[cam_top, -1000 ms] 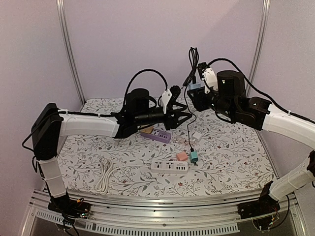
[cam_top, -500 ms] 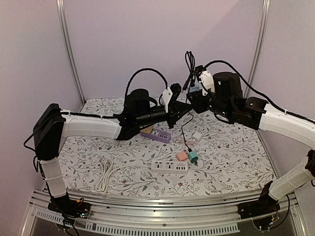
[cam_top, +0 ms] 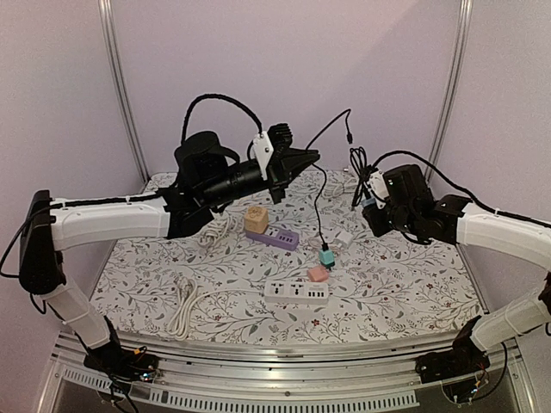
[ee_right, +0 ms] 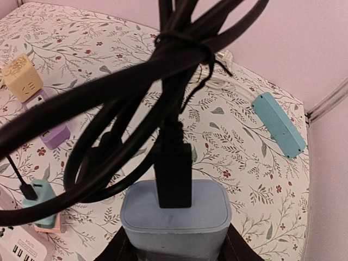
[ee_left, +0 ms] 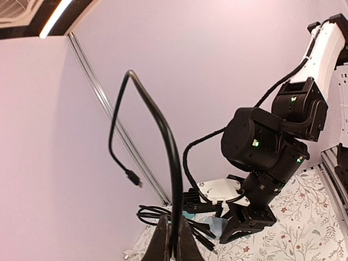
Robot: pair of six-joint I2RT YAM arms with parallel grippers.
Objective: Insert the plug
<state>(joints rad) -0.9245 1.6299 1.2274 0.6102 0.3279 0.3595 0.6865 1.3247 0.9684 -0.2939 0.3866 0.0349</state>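
- Top external view: pinches black cable [ee_left: 174, 179] in closed left jaws, high above the surface [cam_top: 413, 284]; dangles teal plug [cam_top: 326, 256] close over pink adapter [cam_top: 318, 273].
- Clamps blue adapter [ee_right: 174, 217] in right jaws, right side.
- Risks swinging plug past white power strip [cam_top: 295, 292]; snagging on tangled loops.

The front power strip [cam_top: 295, 292] lay on the table [cam_top: 413, 292] with a coiled cord [cam_top: 182, 307] to its left and a small adapter [cam_top: 318, 274] just behind its right end. Behind it lay a second power strip [cam_top: 275, 236], a cube adapter [cam_top: 255, 218] at its left end. Above them a cable [ee_left: 176, 185] hung from the left gripper [cam_top: 308, 157], with the charger [ee_right: 174, 220] in the right gripper [cam_top: 372, 211] to its right.
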